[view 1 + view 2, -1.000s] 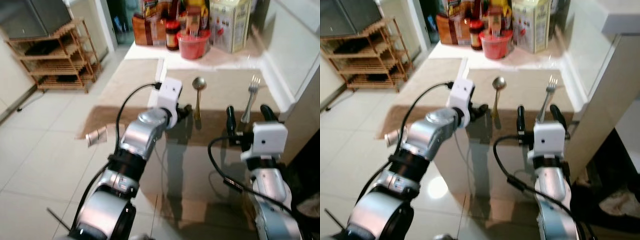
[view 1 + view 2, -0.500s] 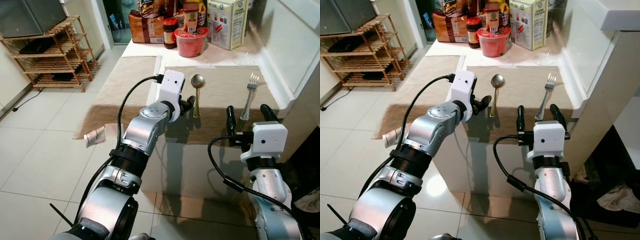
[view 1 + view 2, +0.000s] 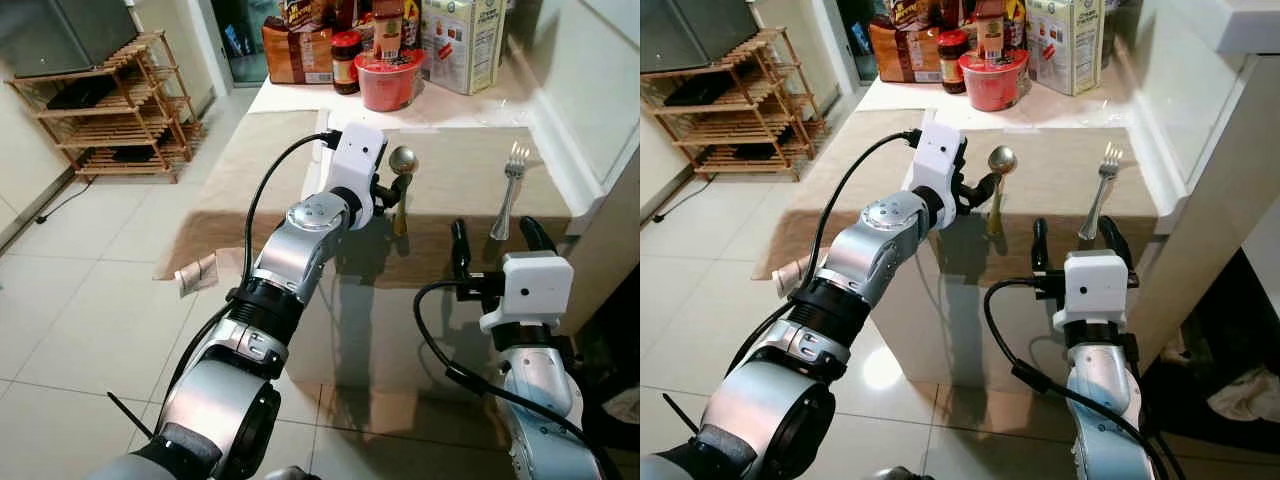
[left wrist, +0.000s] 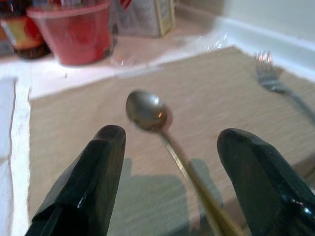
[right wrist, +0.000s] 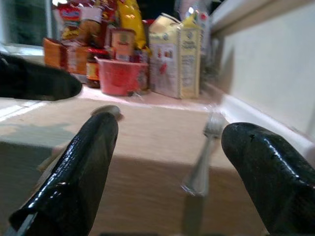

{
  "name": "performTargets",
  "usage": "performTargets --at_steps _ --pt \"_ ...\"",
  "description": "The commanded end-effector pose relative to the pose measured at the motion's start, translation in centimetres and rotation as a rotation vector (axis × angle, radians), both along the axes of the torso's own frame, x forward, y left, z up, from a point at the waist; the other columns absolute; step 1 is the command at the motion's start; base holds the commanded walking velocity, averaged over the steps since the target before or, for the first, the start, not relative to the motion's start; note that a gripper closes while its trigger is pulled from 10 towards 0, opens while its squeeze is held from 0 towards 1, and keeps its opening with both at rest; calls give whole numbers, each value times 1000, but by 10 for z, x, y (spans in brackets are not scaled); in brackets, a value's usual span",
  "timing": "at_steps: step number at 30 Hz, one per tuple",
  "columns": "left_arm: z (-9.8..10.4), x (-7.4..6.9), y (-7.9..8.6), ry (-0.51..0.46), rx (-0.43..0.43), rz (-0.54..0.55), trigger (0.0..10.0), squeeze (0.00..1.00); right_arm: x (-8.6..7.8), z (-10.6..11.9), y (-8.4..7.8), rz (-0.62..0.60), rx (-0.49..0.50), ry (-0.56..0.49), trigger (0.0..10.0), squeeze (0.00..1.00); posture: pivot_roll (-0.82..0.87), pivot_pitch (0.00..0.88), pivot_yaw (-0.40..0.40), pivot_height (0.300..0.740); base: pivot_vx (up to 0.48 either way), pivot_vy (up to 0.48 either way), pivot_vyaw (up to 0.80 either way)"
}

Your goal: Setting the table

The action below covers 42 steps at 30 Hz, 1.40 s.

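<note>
A metal spoon (image 3: pixel 402 165) and a fork (image 3: pixel 509 188) lie side by side on a tan placemat (image 3: pixel 455 170) at the counter's front. My left gripper (image 3: pixel 392 197) reaches over the mat, open, one finger on each side of the spoon (image 4: pixel 146 111); whether they touch the handle I cannot tell. My right gripper (image 3: pixel 493 240) hovers open at the counter's front edge, just short of the fork (image 5: pixel 203 157), nothing between its fingers (image 5: pixel 81 177).
A red tub (image 3: pixel 388 80), a jar (image 3: pixel 347 72), cartons (image 3: pixel 458 42) and packets crowd the counter's back. A second tan mat (image 3: pixel 255 165) hangs off the left side. A wooden rack (image 3: pixel 105 115) stands on the tiled floor to the left; a white wall borders the right.
My left gripper has moved forward and right over the placemat until its fingers straddle the spoon. The right arm has stayed put; the view shifted slightly.
</note>
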State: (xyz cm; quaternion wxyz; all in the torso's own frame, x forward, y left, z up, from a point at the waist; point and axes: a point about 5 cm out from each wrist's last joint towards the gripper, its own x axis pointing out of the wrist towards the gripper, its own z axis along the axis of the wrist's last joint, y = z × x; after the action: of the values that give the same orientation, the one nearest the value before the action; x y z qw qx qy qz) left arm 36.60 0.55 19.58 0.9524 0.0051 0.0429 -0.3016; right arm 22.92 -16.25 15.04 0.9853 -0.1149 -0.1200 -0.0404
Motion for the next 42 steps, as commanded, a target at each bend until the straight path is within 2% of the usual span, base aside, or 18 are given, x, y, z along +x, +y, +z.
performTargets --at_steps 1,6,11,12,19,25,33,35,41,42 --pt "1 -2 -8 -5 -21 -16 10000 0 -3 4 -3 -28 12 -8 10000 0 -154 0 177 736 0 0 -613" --pt "-4 0 -9 -6 19 11 10000 0 -8 4 -7 -53 -15 -18 10000 0 -164 0 187 732 0 0 -555" --pt "-8 2 -10 -1 61 43 10000 0 -9 4 -3 -49 -8 -16 10000 0 -165 0 185 732 0 0 0" --pt "-11 4 -11 9 94 59 10000 0 -10 5 -2 -45 -7 -14 10000 0 -161 0 182 732 0 0 0" --pt "-17 9 -16 56 137 83 10000 0 -13 3 2 -23 -4 2 10000 0 -159 0 175 732 0 0 0" --pt "-18 11 -21 102 131 99 10000 0 -18 2 5 -17 0 15 10000 0 -167 0 178 732 0 0 0" --pt "-28 11 -17 200 91 137 10000 0 -26 -2 6 -15 2 47 10000 0 -170 0 171 732 0 0 0" --pt "-35 8 -18 312 28 134 10000 0 -26 -1 5 -15 1 48 10000 0 -169 0 167 732 0 0 0" --pt "-34 7 -23 298 52 97 10000 0 -25 0 5 -12 -3 52 10000 0 -169 0 167 732 0 0 0" --pt "-35 7 -23 302 64 98 0 0 -25 0 5 -12 -3 53 10000 0 -169 0 167 732 0 0 0"
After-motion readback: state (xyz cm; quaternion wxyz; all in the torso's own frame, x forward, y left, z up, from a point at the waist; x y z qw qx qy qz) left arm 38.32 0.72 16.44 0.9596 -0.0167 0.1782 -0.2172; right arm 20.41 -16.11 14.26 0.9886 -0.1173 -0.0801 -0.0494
